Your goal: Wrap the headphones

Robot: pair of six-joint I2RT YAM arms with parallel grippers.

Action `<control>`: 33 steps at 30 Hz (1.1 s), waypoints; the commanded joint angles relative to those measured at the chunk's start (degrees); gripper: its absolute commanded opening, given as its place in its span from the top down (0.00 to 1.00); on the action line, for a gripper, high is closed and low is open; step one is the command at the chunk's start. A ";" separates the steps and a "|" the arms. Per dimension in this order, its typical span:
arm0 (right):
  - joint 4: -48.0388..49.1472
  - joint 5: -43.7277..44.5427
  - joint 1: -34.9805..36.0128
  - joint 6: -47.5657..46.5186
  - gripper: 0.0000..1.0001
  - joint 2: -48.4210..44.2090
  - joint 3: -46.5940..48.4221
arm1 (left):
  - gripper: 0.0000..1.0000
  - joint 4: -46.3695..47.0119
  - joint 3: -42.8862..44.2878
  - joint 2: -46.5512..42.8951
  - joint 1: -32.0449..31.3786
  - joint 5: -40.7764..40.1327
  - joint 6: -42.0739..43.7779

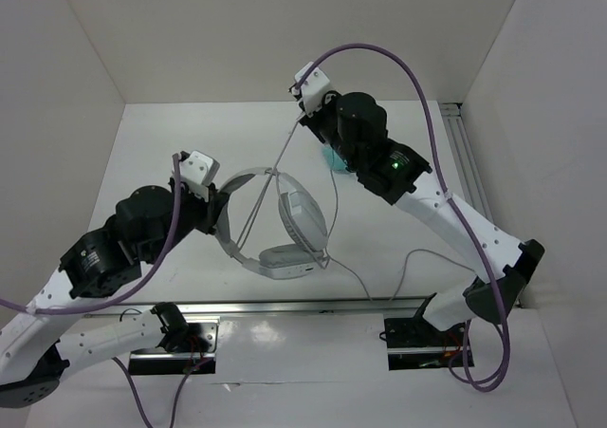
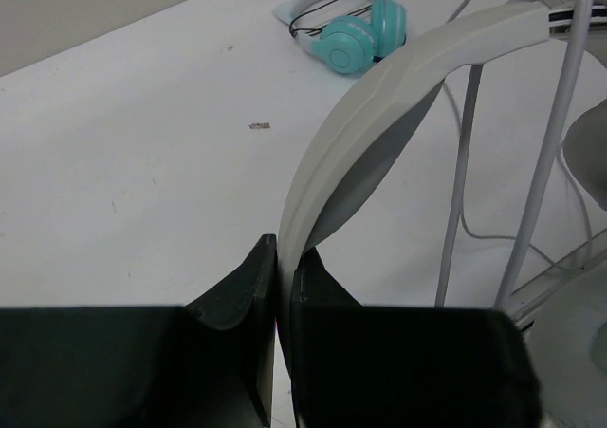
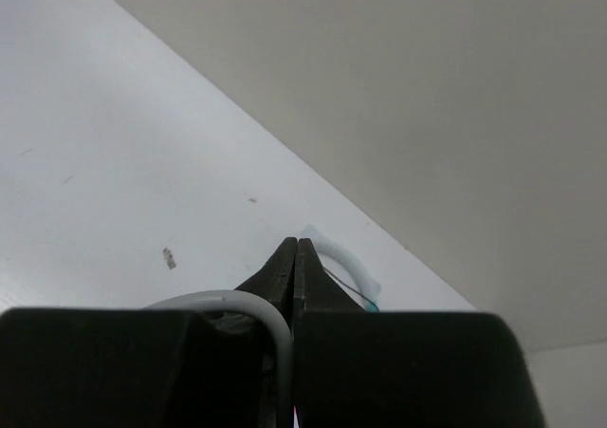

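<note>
1. The headphones (image 1: 302, 217) are held up in the air over the middle of the surface (image 1: 190, 134), between the two arms. One earcup faces up and the other is just in front of it.
2. The left claw (image 2: 285, 257) is pressed together on the edge of the headband (image 2: 379, 96), which curves up and away from the fingers in the left wrist view.
3. The right claw (image 3: 296, 257) is raised over the far side of the surface. Its fingers are pinched on the thin grey cable (image 2: 455, 210), and a loop of it bends out beside them in the right wrist view.
4. In the top view, the cable runs in one taut strand from the right claw down to the headband. The rest trails loosely over the surface towards the near right.
5. The pictures show that the earcups do not rest on the surface.
6. Teal headphones (image 2: 356, 39) lie farther back, well apart from the left claw and partly hidden under the right arm in the top view.
</note>
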 commanded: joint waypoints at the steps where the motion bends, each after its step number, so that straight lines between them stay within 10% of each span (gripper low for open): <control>1: 6.98 -8.68 -5.43 6.36 0.96 -1.90 -3.88 | 1.00 -2.39 5.03 -2.02 -0.36 8.23 1.62; 13: 26.36 -55.35 -17.04 28.31 0.91 -0.68 -24.27 | 1.00 -3.27 19.36 1.58 -0.36 5.43 -5.93; 33: 79.57 -50.89 -0.95 51.62 0.94 22.08 -51.01 | 1.00 -1.68 25.43 7.83 -0.36 -19.44 -27.73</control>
